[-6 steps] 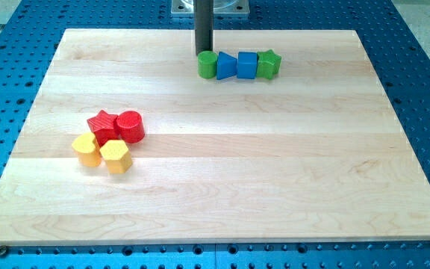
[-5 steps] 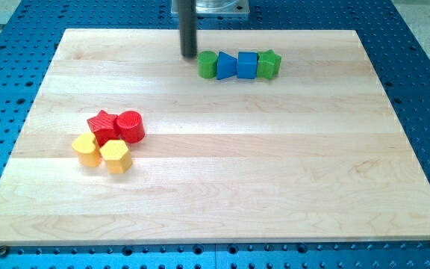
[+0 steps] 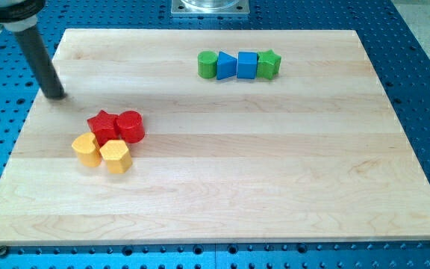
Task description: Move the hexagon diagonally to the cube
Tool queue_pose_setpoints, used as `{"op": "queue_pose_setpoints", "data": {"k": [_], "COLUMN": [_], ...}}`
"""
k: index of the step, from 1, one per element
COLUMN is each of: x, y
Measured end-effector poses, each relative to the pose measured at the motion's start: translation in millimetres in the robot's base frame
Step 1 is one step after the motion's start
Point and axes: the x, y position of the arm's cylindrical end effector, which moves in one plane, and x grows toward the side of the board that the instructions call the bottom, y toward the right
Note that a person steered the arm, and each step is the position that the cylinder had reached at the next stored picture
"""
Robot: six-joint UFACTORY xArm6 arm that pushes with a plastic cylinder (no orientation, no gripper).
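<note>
The yellow hexagon (image 3: 116, 155) lies at the view's left, in a tight cluster with a yellow block (image 3: 86, 149), a red star (image 3: 103, 125) and a red cylinder (image 3: 130, 125). The blue cube (image 3: 246, 65) sits in a row near the view's top, between a blue triangle (image 3: 226, 66) and a green star (image 3: 269, 64), with a green cylinder (image 3: 207, 64) at the row's left end. My tip (image 3: 54, 96) is on the board at the upper left, above and left of the red star, touching no block.
The wooden board (image 3: 275, 179) lies on a blue perforated table (image 3: 424, 45). A metal mount (image 3: 210, 7) sits at the view's top edge.
My tip has moved far to the view's left and a little down, from beside the green cylinder to the board's upper left. No block has moved.
</note>
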Motion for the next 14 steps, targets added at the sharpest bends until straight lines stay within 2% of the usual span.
{"op": "queue_pose_setpoints", "data": {"k": [1,4,5,7,9,10,11,14], "x": [57.0,78.2,121.3,108.0,119.2,160.3,169.2,125.0], "y": [10.5,27.0,23.9,51.0,58.7,60.7,76.6,95.4]}}
